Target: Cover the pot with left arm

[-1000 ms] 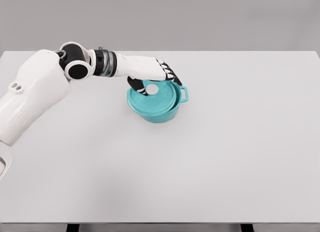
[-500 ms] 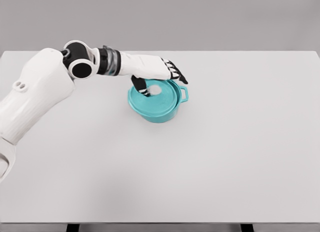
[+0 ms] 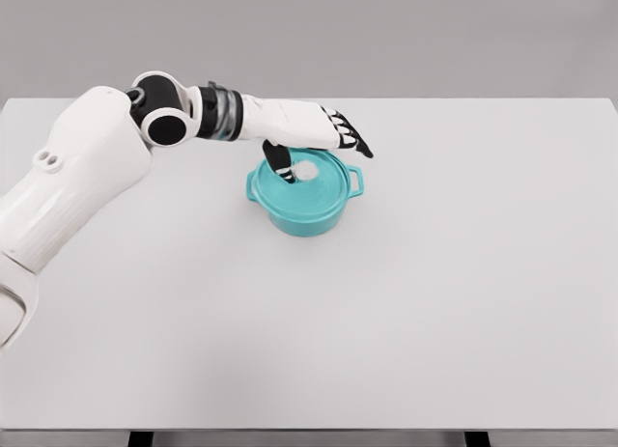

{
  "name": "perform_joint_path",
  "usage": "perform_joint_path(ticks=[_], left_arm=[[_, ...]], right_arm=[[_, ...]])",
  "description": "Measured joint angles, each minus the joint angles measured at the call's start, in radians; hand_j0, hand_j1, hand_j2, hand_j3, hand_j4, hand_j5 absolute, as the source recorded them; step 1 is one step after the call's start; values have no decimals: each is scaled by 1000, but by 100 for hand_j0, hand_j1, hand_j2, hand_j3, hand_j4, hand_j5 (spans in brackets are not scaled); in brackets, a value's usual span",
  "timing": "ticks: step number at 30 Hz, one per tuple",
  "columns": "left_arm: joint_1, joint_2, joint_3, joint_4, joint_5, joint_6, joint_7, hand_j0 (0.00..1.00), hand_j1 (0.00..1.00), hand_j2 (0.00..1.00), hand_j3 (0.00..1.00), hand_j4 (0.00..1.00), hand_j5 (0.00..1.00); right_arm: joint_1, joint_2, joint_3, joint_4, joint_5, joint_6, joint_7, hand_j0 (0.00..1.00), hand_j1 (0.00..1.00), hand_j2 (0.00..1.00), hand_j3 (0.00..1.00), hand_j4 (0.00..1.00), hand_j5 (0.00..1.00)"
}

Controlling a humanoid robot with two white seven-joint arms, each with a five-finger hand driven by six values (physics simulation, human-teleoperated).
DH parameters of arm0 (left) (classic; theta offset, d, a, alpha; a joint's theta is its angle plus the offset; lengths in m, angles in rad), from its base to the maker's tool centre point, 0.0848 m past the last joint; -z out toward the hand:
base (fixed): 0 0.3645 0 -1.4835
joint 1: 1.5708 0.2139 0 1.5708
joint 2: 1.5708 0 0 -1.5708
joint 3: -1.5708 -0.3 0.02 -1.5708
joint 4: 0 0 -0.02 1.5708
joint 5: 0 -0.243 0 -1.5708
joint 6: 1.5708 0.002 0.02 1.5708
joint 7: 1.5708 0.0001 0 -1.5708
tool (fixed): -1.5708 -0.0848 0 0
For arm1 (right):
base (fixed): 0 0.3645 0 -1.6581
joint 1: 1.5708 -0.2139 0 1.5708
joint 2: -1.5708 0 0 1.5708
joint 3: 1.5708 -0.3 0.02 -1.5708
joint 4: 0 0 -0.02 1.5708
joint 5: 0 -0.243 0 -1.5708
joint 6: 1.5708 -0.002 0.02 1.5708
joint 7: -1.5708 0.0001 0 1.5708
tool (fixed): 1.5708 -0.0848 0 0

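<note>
Item: teal pot (image 3: 297,204), near the table's (image 3: 463,302) middle — lid (image 3: 309,181) seated level on it. Your left hand (image 3: 314,143) sits above, thumb beside the white knob (image 3: 305,169); whether it grips the knob, you cannot tell. Likely placed for release — covering looks done.

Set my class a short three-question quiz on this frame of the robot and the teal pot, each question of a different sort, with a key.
1. True or false: the lid sits level on the pot.
2. Which arm is in view? A) left B) right C) both
3. Fill in: the pot's visible side handle points to the picture's ____.

Key:
1. True. The lid lies flat on the rim, closing the pot.
2. A. Only the left hand shows, over the lid's white knob, thumb beside the knob, other fingers extended past it.
3. Right. The handle juts toward the bare part of the table.
</note>
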Motion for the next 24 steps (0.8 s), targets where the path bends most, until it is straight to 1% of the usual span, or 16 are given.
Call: perform_joint_path(ticks=[9, 13, 16, 17, 18, 19, 20, 22, 24], left_arm=[[-3, -6, -1, 6, -4, 0, 0, 100, 100, 100, 100, 100, 100], [-3, -24, -1, 54, -5, 0, 0, 100, 100, 100, 100, 100, 100], [2, -24, -3, 70, -6, 0, 0, 100, 100, 100, 100, 100, 100], [2, -20, 1, 75, -47, -5, 9, 100, 100, 100, 100, 100, 100], [2, -19, 4, 77, -47, 0, 13, 100, 100, 100, 100, 100, 100], [2, -16, 6, 77, -23, 7, 9, 100, 100, 100, 100, 100, 100], [2, -14, 0, 78, -31, 1, 6, 100, 100, 100, 100, 100, 100], [0, -9, 1, 77, -4, 7, 3, 100, 100, 100, 100, 100, 100], [-2, -6, -1, 78, 0, 6, 3, 100, 100, 100, 100, 100, 100]], right_arm=[[0, 0, 0, 0, 0, 0, 0, 100, 100, 100, 100, 100, 100], [0, 0, 0, 0, 0, 0, -1, 100, 100, 100, 100, 100, 100], [0, 0, 0, 0, 0, 0, 0, 100, 100, 100, 100, 100, 100], [0, 0, 0, 0, 0, 0, 0, 100, 100, 100, 100, 100, 100], [0, 0, 0, 0, 0, 0, 0, 100, 100, 100, 100, 100, 100], [0, 0, 0, 0, 0, 0, 0, 100, 100, 100, 100, 100, 100], [0, 0, 0, 0, 0, 0, 0, 100, 100, 100, 100, 100, 100], [0, 0, 0, 0, 0, 0, 0, 100, 100, 100, 100, 100, 100], [0, 0, 0, 0, 0, 0, 0, 100, 100, 100, 100, 100, 100]])
